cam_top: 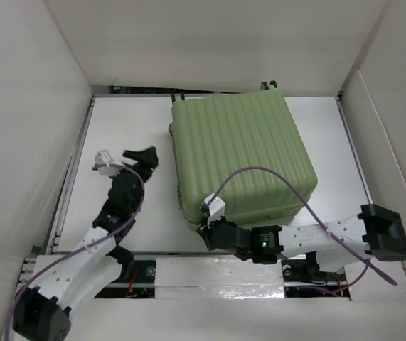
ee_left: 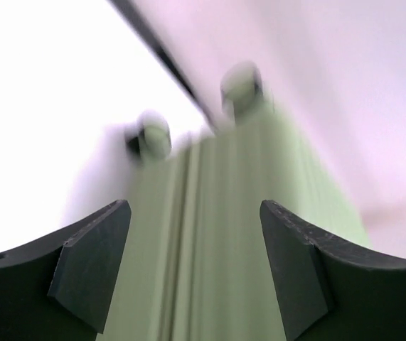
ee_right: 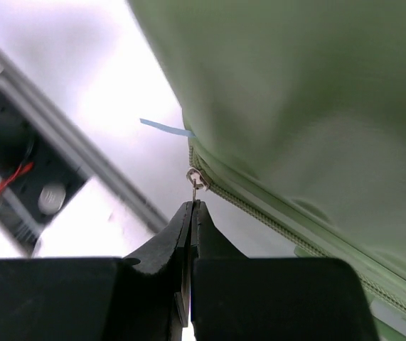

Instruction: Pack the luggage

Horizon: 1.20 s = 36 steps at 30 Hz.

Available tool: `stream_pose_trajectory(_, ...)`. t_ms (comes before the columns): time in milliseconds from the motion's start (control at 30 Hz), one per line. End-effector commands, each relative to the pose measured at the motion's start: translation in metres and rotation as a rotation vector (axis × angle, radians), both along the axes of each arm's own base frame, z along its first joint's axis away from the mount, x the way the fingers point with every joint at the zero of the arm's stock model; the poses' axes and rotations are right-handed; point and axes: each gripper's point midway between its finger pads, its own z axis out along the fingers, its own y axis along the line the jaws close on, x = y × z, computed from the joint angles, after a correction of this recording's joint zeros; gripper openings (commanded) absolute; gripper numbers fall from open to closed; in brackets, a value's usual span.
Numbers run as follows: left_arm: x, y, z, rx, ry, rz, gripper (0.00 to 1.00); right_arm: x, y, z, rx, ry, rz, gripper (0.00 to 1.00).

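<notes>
Green hard-shell suitcase (cam_top: 242,153) is laid flat, closed, on the worktop (cam_top: 128,124), directly ahead of the right tool (ee_right: 190,212), which is clamped on the zipper pull (ee_right: 195,179), presumably to draw the zip. The left tool (ee_left: 194,263) is spread wide, empty, alongside the shell.

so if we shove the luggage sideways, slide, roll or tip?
Probably slides, not rolls: the luggage lies flat on its broad side, wheels at the far end. Tipping unlikely: low and wide. Ribbed shell looks stiff, but the right gripper pinches the zipper pull, so shoving may yank it.
</notes>
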Motion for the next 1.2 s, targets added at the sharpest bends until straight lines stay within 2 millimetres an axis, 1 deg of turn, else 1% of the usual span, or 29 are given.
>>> stream_pose_trajectory(0,0.043,0.02,0.066,0.009,-0.149,-0.014,0.72,-0.045,0.01,0.048,0.228,0.079,0.151,0.0)
stream_pose_trajectory(33,0.066,0.023,0.052,0.016,-0.094,-0.02,0.73,-0.045,0.006,0.049,0.237,0.081,0.15,0.0)
stream_pose_trajectory(67,0.082,0.031,0.06,0.0,-0.106,-0.046,0.73,-0.046,0.0,0.056,0.259,0.081,0.152,0.0)
stream_pose_trajectory(100,0.097,0.032,0.062,0.024,-0.102,-0.063,0.75,-0.046,-0.005,0.054,0.256,0.078,0.153,0.0)
stream_pose_trajectory(133,0.132,0.029,0.066,0.028,-0.072,-0.079,0.81,-0.046,-0.008,0.056,0.261,0.078,0.153,0.0)
stream_pose_trajectory(167,0.146,0.022,0.054,0.038,-0.001,-0.126,0.82,-0.045,-0.013,0.058,0.26,0.076,0.15,0.0)
stream_pose_trajectory(200,0.162,0.015,0.053,0.062,0.021,-0.164,0.83,-0.045,-0.016,0.057,0.255,0.079,0.147,0.0)
stream_pose_trajectory(233,0.196,0.007,0.054,0.105,0.039,-0.2,0.85,-0.045,-0.019,0.057,0.249,0.083,0.147,0.0)
stream_pose_trajectory(267,0.202,-0.007,0.042,0.106,0.098,-0.284,0.86,-0.045,-0.024,0.052,0.222,0.087,0.141,0.0)
stream_pose_trajectory(300,0.213,-0.014,0.042,0.113,0.102,-0.322,0.86,-0.045,-0.028,0.054,0.226,0.094,0.135,0.0)
stream_pose_trajectory(333,0.231,-0.019,0.042,0.118,0.101,-0.348,0.87,-0.045,-0.031,0.052,0.222,0.097,0.133,0.0)
stream_pose_trajectory(367,0.233,-0.028,0.043,0.109,0.097,-0.397,0.87,-0.045,-0.034,0.05,0.212,0.101,0.13,0.0)
stream_pose_trajectory(400,0.238,-0.032,0.048,0.104,0.08,-0.414,0.89,-0.044,-0.037,0.048,0.213,0.108,0.121,0.0)
stream_pose_trajectory(433,0.239,-0.034,0.043,0.094,0.083,-0.427,0.92,-0.044,-0.04,0.052,0.227,0.109,0.119,0.0)
stream_pose_trajectory(467,0.241,-0.037,0.046,0.077,0.061,-0.435,0.95,-0.04,-0.044,0.047,0.22,0.105,0.103,0.0)
stream_pose_trajectory(533,0.239,-0.048,0.034,0.044,0.087,-0.5,0.96,-0.039,-0.046,0.052,0.243,0.104,0.099,0.0)
stream_pose_trajectory(600,0.236,-0.051,0.027,0.009,0.094,-0.513,0.97,-0.035,-0.048,0.051,0.241,0.099,0.086,0.0)
stream_pose_trajectory(633,0.231,-0.052,0.015,-0.008,0.114,-0.518,0.97,-0.035,-0.048,0.051,0.24,0.101,0.085,0.0)
stream_pose_trajectory(667,0.231,-0.054,0.018,-0.02,0.087,-0.526,0.97,-0.035,-0.048,0.051,0.237,0.098,0.086,0.0)
stream_pose_trajectory(700,0.226,-0.06,0.017,-0.052,0.089,-0.558,0.97,-0.032,-0.048,0.049,0.232,0.098,0.077,0.0)
stream_pose_trajectory(733,0.222,-0.062,0.009,-0.072,0.104,-0.571,0.97,-0.033,-0.048,0.049,0.229,0.1,0.079,0.0)
stream_pose_trajectory(767,0.221,-0.065,0.016,-0.084,0.063,-0.588,0.97,-0.034,-0.047,0.047,0.223,0.104,0.085,0.0)
stream_pose_trajectory(800,0.216,-0.071,0.017,-0.102,0.054,-0.599,0.97,-0.034,-0.047,0.046,0.22,0.105,0.087,0.0)
stream_pose_trajectory(833,0.211,-0.071,0.015,-0.131,0.059,-0.596,0.96,-0.034,-0.046,0.045,0.219,0.109,0.085,0.0)
stream_pose_trajectory(900,0.206,-0.082,0.019,-0.146,0.04,-0.61,0.95,-0.031,-0.047,0.044,0.22,0.114,0.069,0.0)
stream_pose_trajectory(933,0.204,-0.082,0.015,-0.177,0.053,-0.602,0.94,-0.031,-0.047,0.044,0.221,0.116,0.07,0.0)
stream_pose_trajectory(967,0.203,-0.086,0.023,-0.188,0.018,-0.607,0.9,-0.029,-0.048,0.043,0.222,0.117,0.062,0.0)
stream_pose_trajectory(1033,0.207,-0.085,0.022,-0.23,0.017,-0.585,0.82,-0.029,-0.048,0.047,0.233,0.116,0.066,0.0)
stream_pose_trajectory(1167,0.217,-0.08,0.031,-0.249,-0.025,-0.541,0.7,-0.029,-0.051,0.051,0.25,0.114,0.062,0.0)
